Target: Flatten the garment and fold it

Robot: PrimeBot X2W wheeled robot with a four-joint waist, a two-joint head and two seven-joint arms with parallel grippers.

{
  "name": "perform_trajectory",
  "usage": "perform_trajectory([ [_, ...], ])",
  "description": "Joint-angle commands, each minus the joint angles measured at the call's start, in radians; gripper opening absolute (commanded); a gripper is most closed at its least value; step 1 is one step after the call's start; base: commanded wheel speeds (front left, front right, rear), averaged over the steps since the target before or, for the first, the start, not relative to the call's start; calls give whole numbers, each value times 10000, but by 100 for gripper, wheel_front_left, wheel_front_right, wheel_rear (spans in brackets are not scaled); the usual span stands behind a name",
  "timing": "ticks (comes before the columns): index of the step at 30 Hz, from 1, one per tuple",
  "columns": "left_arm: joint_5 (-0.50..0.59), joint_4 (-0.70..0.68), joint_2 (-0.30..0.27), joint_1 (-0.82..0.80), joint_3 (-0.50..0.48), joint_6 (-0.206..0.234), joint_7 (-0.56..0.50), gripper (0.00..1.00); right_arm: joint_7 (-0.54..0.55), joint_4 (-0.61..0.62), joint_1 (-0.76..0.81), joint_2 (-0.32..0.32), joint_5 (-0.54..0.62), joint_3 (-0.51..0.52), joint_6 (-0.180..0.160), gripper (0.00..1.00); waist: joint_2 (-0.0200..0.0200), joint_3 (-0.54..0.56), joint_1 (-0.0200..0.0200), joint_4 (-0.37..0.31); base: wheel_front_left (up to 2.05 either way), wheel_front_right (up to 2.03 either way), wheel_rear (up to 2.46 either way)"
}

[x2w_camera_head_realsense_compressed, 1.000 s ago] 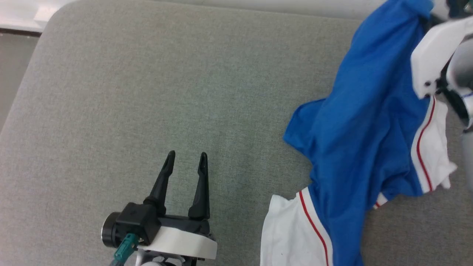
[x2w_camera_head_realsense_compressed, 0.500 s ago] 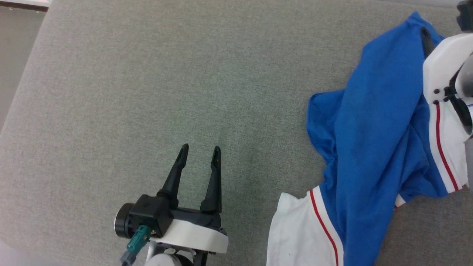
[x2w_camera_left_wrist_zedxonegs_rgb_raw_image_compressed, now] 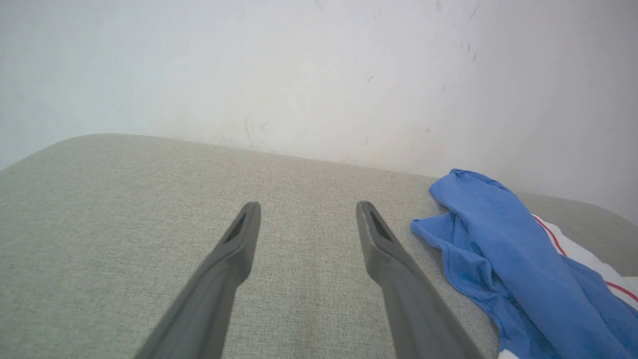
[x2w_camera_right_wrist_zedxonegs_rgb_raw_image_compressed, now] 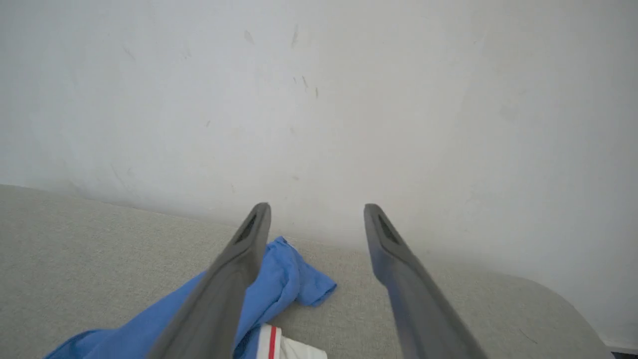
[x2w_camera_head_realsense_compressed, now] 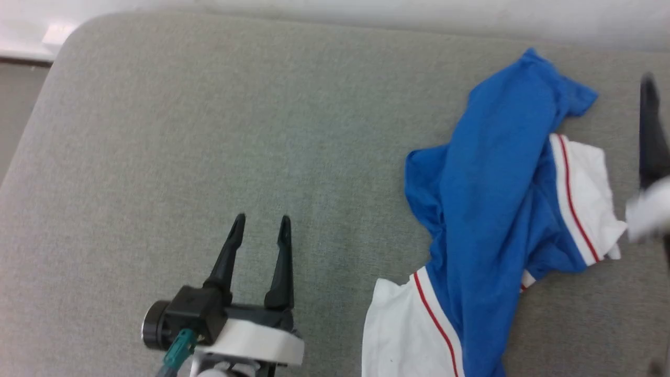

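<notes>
Grey fabric padding [x2w_camera_head_realsense_compressed: 209, 131] spreads across the head view, with the garment [x2w_camera_head_realsense_compressed: 487, 209] crumpled on its right side. The left gripper [x2w_camera_head_realsense_compressed: 262, 220] hovers near left, spread wide and empty. In the left wrist view, the garment lies right of the parted fingers. In the right wrist view, the right gripper [x2w_camera_right_wrist_zedxonegs_rgb_raw_image_compressed: 316, 209] gapes wide and holds nothing, with the garment beneath its left finger.

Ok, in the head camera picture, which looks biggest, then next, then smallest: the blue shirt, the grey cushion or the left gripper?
1. grey cushion, by far the biggest.
2. garment, the crumpled blue shirt.
3. left gripper, smallest, and probably nearer the camera, so it may look bigger than it is.
</notes>
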State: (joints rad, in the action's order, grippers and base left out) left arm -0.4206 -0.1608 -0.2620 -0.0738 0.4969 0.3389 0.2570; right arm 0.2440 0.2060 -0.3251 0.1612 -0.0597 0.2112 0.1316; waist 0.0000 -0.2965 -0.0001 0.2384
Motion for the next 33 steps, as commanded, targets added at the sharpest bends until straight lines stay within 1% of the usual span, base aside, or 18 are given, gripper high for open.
perform_trajectory([
  [1, 61, -56, -115, 233, -76, 95, 41, 100, -117, 519, 789, -383, 71, 202, -9, 100, 0, 581, 1, -452, 0, 0, 0],
  [4, 53, -185, -309, 579, -158, 194, 27, 100, -490, 1827, 2631, -969, 240, 747, -9, 100, 0, 901, 1, -705, 0, 0, 0],
  [6, 38, -300, -423, 822, -213, 281, 5, 100, -807, 2403, 3678, -1087, 204, 1109, -9, 100, 0, 1091, 1, -871, 0, 0, 0],
  [8, 28, -432, -529, 1069, -245, 353, -12, 100, -1133, 2538, 4523, -1100, -503, 1623, -9, 100, 0, 1232, 1, -1007, 0, 0, 0],
  [11, 16, -635, -686, 1508, -276, 486, -51, 100, -1674, 2411, 5567, -1105, -1319, 1966, -9, 100, 0, 1430, 1, -1246, 0, 0, 0],
  [13, -23, -768, -763, 1790, -244, 548, -147, 100, -1988, 2279, 6059, -1106, -1639, 1964, -9, 100, 0, 1507, 1, -1352, 0, 0, 0],
  [16, 70, -935, -938, 1985, -114, 633, -473, 100, -2313, 2173, 6380, -1107, -1737, 1903, -9, 100, 0, 1589, 1, -1433, 0, 0, 0],
  [19, 205, -1080, -1222, 1850, 230, 560, -1408, 100, -2396, 2201, 6324, -1107, -1678, 1854, -9, 100, 0, 1644, 1, -1441, 0, 0, 0],
  [22, 405, -1253, -1605, 1475, 737, 360, -2841, 100, -2349, 2215, 6226, -1108, -1621, 1831, -9, 100, 0, 1666, 1, -1397, 0, 0, 0],
  [25, 428, -1508, -1837, 1010, 1247, 78, -4391, 100, -2290, 2210, 6207, -1108, -1616, 1766, -9, 100, 0, 1588, 1, -1296, 0, 0, 0],
  [29, 335, -1562, -1964, 532, 1812, -243, -6053, 100, -2259, 2141, 6208, -1108, -1667, 1574, -9, 100, 0, 1412, 1, -1229, 0, 0, 0],
  [33, 105, -1246, -1785, 304, 2293, -461, -7125, 100, -2304, 2062, 6154, -1109, -1690, 1455, -9, 100, 0, 1221, 1, -1215, 0, 0, 0],
])
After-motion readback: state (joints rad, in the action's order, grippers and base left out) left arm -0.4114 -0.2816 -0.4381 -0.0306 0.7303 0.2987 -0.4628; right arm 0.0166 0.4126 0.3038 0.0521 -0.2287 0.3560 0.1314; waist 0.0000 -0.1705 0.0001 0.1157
